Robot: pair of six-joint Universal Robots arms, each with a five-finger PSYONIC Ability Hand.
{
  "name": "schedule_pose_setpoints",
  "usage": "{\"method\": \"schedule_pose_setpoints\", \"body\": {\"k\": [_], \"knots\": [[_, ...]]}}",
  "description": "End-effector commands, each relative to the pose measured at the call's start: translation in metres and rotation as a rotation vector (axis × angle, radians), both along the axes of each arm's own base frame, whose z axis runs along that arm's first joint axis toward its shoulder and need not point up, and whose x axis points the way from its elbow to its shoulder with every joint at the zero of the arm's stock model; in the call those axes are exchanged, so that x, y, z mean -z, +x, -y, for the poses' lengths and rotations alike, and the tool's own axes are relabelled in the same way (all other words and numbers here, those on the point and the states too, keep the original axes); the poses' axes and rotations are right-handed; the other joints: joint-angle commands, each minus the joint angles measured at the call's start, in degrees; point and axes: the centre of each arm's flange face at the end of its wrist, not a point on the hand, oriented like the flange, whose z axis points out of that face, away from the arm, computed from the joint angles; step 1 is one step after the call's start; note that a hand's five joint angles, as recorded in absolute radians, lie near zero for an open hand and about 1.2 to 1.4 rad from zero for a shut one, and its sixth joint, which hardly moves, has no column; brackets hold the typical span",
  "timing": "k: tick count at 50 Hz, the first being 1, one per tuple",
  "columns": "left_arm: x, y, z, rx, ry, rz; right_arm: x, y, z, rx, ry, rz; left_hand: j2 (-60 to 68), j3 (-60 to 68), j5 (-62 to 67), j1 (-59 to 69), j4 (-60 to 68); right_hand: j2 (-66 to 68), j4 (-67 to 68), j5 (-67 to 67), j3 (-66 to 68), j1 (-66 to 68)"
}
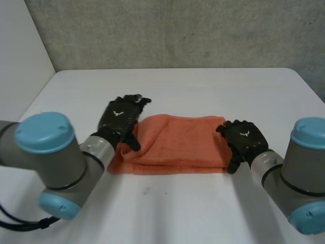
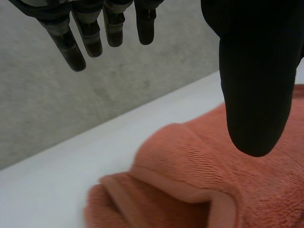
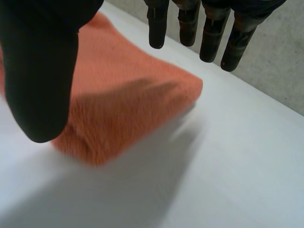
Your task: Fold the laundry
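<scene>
The left hand [image 1: 119, 119] is sitting at the left end of the folded orange towel [image 1: 177, 145], fingers straight and grasping nothing; the towel is lying flat mid-way across the white table [image 1: 203, 86]; the right hand [image 1: 245, 138] is waiting at its right end, likewise released.

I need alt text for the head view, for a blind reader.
A folded orange towel lies on a white table. The left hand is at its left end and the right hand at its right end, both open.
</scene>
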Motion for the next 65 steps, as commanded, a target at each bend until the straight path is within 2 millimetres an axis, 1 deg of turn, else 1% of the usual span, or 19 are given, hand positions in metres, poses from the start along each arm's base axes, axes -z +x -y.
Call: {"method": "schedule_pose_setpoints", "body": {"k": [1,11,22,26,30,37,46,47,48,49,50,51,52,53,55,56,58,64,65], "knots": [[0.024,-0.016,0.017,0.022,0.072,0.040,0.011,-0.003,-0.006,-0.010,-0.008,-0.041,0.55,0.49,-1.84,-0.49,0.43,4.02,3.45,2.71,4.48,4.67],[0.037,-0.023,0.041,-0.010,0.062,0.039,0.020,0.000,-0.004,-0.026,-0.032,-0.028,0.77,0.70,-1.63,-0.27,0.65,16.29,15.73,14.98,16.76,16.94],[0.052,0.011,0.064,-0.276,0.064,0.116,0.027,-0.002,0.000,-0.014,-0.022,-0.047,0.55,0.49,-1.84,-0.49,0.43,37.67,37.10,36.36,38.13,38.32],[0.053,0.018,0.055,-0.303,0.082,0.142,0.031,-0.003,0.000,-0.015,-0.018,-0.070,0.55,0.49,-1.84,-0.49,0.43,45.58,45.01,44.27,46.05,46.23],[0.046,0.019,0.042,-0.291,0.087,0.141,0.030,-0.004,0.000,-0.020,-0.038,-0.115,0.55,0.49,-1.84,-0.49,0.43,66.98,66.42,65.67,67.45,67.63],[0.007,0.009,0.004,-0.224,0.037,0.097,0.022,-0.007,0.005,0.006,-0.082,-0.160,0.55,0.49,-1.84,-0.49,0.43,67.05,66.49,65.74,67.52,67.70],[-0.022,0.021,-0.017,-0.224,0.000,0.059,-0.036,0.008,0.025,-0.042,-0.358,-0.327,0.55,0.49,-1.84,-0.49,0.43,67.05,66.49,65.74,67.52,67.70],[-0.024,0.023,-0.020,-0.226,-0.001,0.054,-0.046,0.025,0.019,-0.090,-0.409,-0.341,0.55,0.49,-1.84,-0.49,0.43,67.05,66.49,65.74,67.52,67.70],[-0.029,0.026,-0.023,-0.229,-0.005,0.047,-0.046,0.025,0.019,-0.091,-0.409,-0.341,0.55,0.49,-1.84,-0.49,0.43,67.05,66.49,65.74,67.52,67.70],[-0.029,0.026,-0.023,-0.229,-0.005,0.047,-0.054,0.050,0.004,-0.167,-0.458,-0.334,0.55,0.49,-1.84,-0.49,0.43,67.05,66.49,65.74,67.52,67.70],[-0.033,0.029,-0.024,-0.236,-0.011,0.040,-0.054,0.050,0.004,-0.168,-0.459,-0.334,0.55,0.49,-1.84,-0.49,0.43,67.05,66.49,65.74,67.52,67.70],[-0.033,0.029,-0.024,-0.236,-0.012,0.040,-0.060,0.078,-0.013,-0.254,-0.503,-0.315,0.55,0.49,-1.84,-0.49,0.43,67.05,66.49,65.74,67.52,67.70],[-0.036,0.032,-0.025,-0.244,-0.016,0.033,-0.058,0.101,-0.030,-0.327,-0.521,-0.299,0.55,0.49,-1.84,-0.49,0.43,67.05,66.49,65.74,67.52,67.70],[-0.038,0.037,-0.024,-0.259,-0.018,0.033,-0.058,0.101,-0.030,-0.327,-0.521,-0.299,0.55,0.49,-1.84,-0.49,0.43,67.05,66.49,65.74,67.52,67.70],[-0.039,0.044,-0.021,-0.279,-0.018,0.031,-0.045,0.140,-0.064,-0.476,-0.525,-0.287,0.55,0.49,-1.84,-0.49,0.43,67.05,66.49,65.74,67.52,67.70],[-0.041,0.048,-0.020,-0.293,-0.018,0.029,-0.044,0.140,-0.064,-0.476,-0.525,-0.287,0.55,0.49,-1.84,-0.49,0.43,67.05,66.49,65.74,67.52,67.70],[-0.042,0.052,-0.018,-0.306,-0.018,0.022,-0.020,0.164,-0.096,-0.634,-0.494,-0.301,0.55,0.49,-1.84,-0.49,0.43,67.05,66.49,65.74,67.52,67.70],[-0.040,0.059,-0.015,-0.335,0.018,-0.029,0.023,0.174,-0.131,-0.818,-0.392,-0.341,0.55,0.49,-1.84,-0.49,0.43,67.05,66.49,65.74,67.52,67.70],[-0.040,0.059,-0.015,-0.335,0.018,-0.029,0.028,0.173,-0.131,-0.815,-0.368,-0.361,0.55,0.49,-1.84,-0.49,0.43,52.13,51.56,50.81,52.59,52.78]]}}
